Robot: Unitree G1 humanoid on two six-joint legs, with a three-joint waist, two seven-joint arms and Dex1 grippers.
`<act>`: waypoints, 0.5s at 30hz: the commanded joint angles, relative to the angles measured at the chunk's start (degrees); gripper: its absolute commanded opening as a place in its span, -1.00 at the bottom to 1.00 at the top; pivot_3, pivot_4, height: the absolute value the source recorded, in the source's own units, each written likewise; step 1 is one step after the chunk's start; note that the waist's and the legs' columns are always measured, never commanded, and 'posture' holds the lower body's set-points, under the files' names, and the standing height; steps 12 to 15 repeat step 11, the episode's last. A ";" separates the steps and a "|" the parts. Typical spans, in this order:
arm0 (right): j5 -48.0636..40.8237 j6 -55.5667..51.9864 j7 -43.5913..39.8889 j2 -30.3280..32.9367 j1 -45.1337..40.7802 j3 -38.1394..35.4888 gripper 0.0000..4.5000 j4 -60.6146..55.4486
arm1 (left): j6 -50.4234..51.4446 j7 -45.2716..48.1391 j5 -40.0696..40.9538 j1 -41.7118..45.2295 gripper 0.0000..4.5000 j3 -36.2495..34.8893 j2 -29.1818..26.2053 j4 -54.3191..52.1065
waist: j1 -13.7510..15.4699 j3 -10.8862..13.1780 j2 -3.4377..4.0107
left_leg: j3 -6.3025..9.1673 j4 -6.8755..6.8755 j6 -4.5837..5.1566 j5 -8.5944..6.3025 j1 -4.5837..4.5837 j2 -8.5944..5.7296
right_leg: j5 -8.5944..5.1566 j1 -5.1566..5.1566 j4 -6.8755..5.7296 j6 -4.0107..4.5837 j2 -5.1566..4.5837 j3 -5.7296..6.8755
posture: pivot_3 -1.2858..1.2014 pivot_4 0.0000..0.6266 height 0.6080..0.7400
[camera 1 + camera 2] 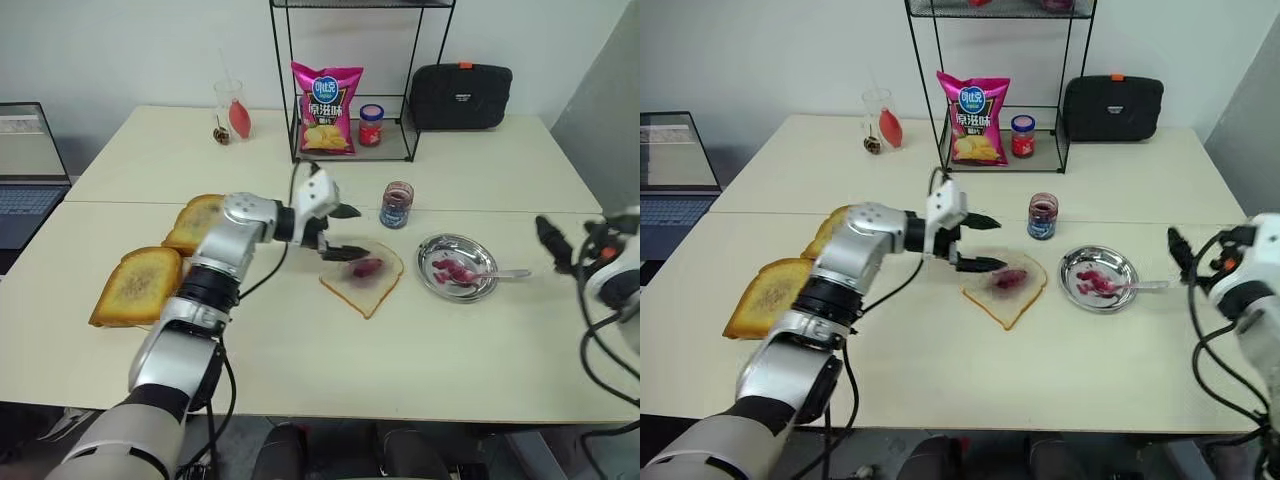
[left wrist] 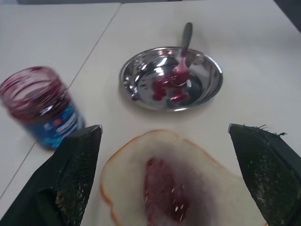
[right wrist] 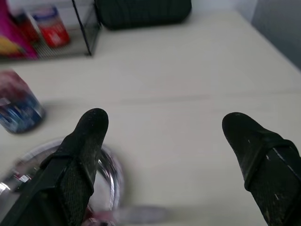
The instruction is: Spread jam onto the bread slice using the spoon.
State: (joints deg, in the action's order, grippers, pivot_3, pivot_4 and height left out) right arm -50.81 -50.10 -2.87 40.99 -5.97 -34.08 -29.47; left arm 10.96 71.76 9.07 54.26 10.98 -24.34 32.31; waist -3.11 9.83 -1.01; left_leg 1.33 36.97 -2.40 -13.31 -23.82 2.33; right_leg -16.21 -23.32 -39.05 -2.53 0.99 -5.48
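My left gripper (image 1: 346,232) hung above the pale white bread slice with its thin tan crust (image 1: 364,279), its two black fingers spread wide apart and holding nothing. In the left wrist view those fingers (image 2: 75,174) framed the slice, which carried a glossy dark purple-red smear of jam (image 2: 162,190) at its centre. The slice lay flat on the cream table (image 1: 420,350), between my left arm and the round shiny steel plate (image 1: 458,267).

The slim silver metal spoon (image 1: 490,273) rested in that plate, bowl stained purple-red among more jam smears, its handle sticking out over the rim toward my right side. Just behind the bread stood the small clear glass jar with a blue label (image 1: 397,204), dark jam inside, lid off.

My right gripper (image 1: 560,243) was raised off to the right of the plate, well apart from the spoon, fingers (image 3: 82,141) fully parted and empty. That wrist view was blurred, but I could still make out the plate rim below.

Two golden-brown toasted slices (image 1: 140,285) lay to my left, away from the work.
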 commanded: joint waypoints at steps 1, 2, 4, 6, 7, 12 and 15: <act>-8.73 -6.28 -6.70 6.78 4.63 -4.53 0.97 -9.22 | 0.06 1.80 0.40 1.76 1.00 -2.48 -3.95 1.68 | 0.09 0.00 0.00 | 0.01 0.01 0.00 0.00 0.00 0.01 | 0.00 0.01 0.00 0.00 0.00 0.01 | 0.03 -0.52 1.00; -9.74 -7.50 -9.83 9.30 7.33 -5.37 0.97 -11.60 | 0.32 2.45 0.35 1.97 1.00 -2.75 -5.09 2.40 | 0.14 0.01 0.02 | 0.01 0.01 0.00 0.00 -0.03 0.00 | 0.00 0.01 0.02 0.01 -0.01 0.02 | 0.03 -0.52 1.00; -9.50 -8.45 -16.15 13.72 13.43 -7.32 0.97 -15.69 | 0.01 3.42 -0.25 2.40 1.00 -2.67 -7.01 3.97 | 0.25 0.02 -0.01 | 0.01 -0.01 0.00 0.00 -0.04 -0.01 | -0.01 0.01 0.05 0.01 -0.03 0.03 | 0.03 -0.52 1.00; -9.25 -9.11 -21.99 16.52 19.62 -10.73 0.97 -18.99 | -0.40 4.83 -0.59 3.16 1.00 -2.66 -8.62 5.98 | 0.43 0.03 -0.07 | 0.01 0.00 0.00 0.00 -0.06 -0.01 | -0.03 0.01 0.07 -0.02 -0.03 0.04 | 0.03 -0.52 1.00; -9.11 -9.19 -24.19 17.21 21.92 -12.32 0.97 -20.07 | -0.39 5.40 -0.69 3.53 1.00 -2.68 -9.13 6.72 | 0.59 0.05 -0.10 | 0.01 0.03 0.00 0.00 -0.07 -0.01 | -0.07 0.03 0.07 -0.11 -0.04 0.06 | 0.03 -0.52 1.00; -9.04 -9.63 -29.17 16.82 28.75 -19.46 0.97 -22.93 | 0.42 8.61 -0.53 4.79 1.00 -2.75 -10.70 8.86 | 1.08 0.18 -0.36 | 0.00 0.12 0.00 0.00 -0.05 -0.04 | -0.05 0.07 0.05 -0.18 -0.07 0.05 | 0.03 -0.52 1.00; -9.04 -9.63 -29.17 16.82 28.75 -19.46 0.97 -22.93 | 0.42 8.61 -0.53 4.79 1.00 -2.75 -10.70 8.86 | 1.08 0.18 -0.36 | 0.00 0.12 0.00 0.00 -0.05 -0.04 | -0.05 0.07 0.05 -0.18 -0.07 0.05 | 0.03 -0.52 1.00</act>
